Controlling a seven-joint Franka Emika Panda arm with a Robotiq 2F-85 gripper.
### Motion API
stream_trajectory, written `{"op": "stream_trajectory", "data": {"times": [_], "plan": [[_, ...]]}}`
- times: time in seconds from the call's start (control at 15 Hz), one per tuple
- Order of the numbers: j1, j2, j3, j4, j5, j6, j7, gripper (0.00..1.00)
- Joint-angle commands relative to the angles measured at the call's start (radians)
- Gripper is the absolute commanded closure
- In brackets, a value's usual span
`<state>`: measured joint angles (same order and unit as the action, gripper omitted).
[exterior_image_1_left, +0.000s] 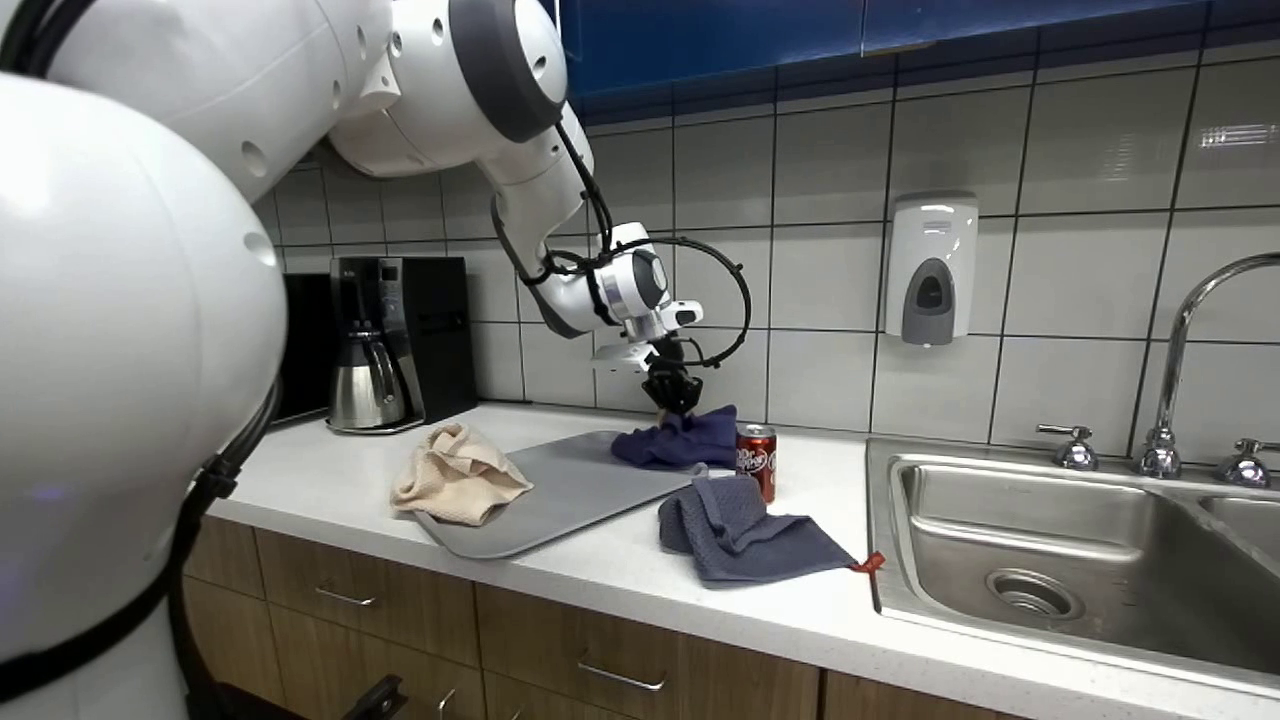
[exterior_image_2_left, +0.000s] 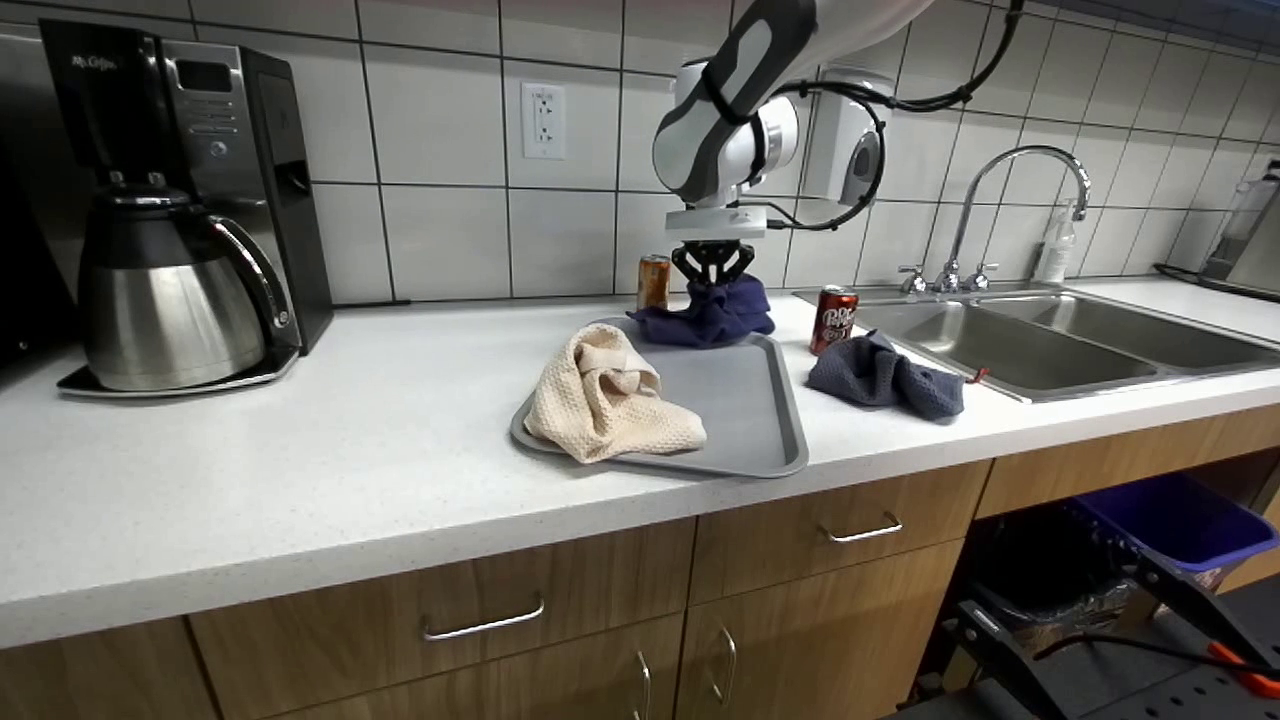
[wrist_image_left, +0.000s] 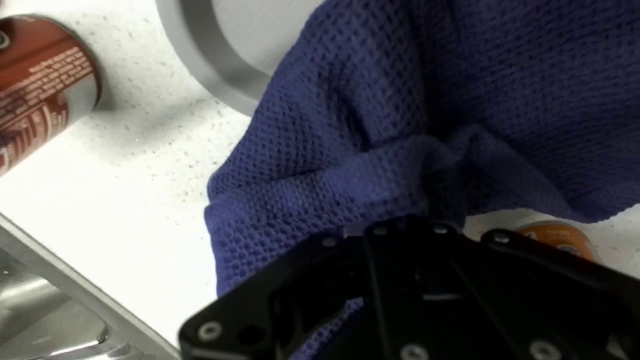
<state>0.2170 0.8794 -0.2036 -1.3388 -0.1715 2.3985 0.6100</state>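
In an exterior view, the claw (exterior_image_1_left: 674, 402) is seen closed on the top of a purple cloth (exterior_image_1_left: 692, 440), which is gathered beneath it, partly over a grey tray (exterior_image_1_left: 575, 492). From the claw toward the sink (exterior_image_1_left: 890, 560), a red can (exterior_image_1_left: 757, 467) is placed just beside the purple cloth, and beyond it a grey-blue cloth (exterior_image_1_left: 745, 538) is crumpled. On the claw's other side, a beige cloth (exterior_image_1_left: 460, 477) is heaped at the tray's opposite end.

In an exterior view, an orange can (exterior_image_2_left: 654, 282) is shown just beside the claw, away from the sink. Whether any of the purple cloth is lifted clear underneath cannot be told.

In the wrist view, a bunched fold is pinched between the fingers (wrist_image_left: 376, 247), and the rest is spread loosely below. By its open weave, the purple cloth is judged light, soft and limp, hardly slippery and not fragile; trailing edges are to be expected. A thick fold near the middle is best gripped, since a thin outer hem could be pulled free.
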Motion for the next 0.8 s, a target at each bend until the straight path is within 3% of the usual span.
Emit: {"op": "stream_trajectory", "data": {"times": [0.0,0.73], "plan": [[-0.019,0.01,-0.006,0.04,0.023,-0.019,0.038,0.98],[-0.071,0.068,-0.047,0.128,0.024,-0.046,0.144,0.98]]}}
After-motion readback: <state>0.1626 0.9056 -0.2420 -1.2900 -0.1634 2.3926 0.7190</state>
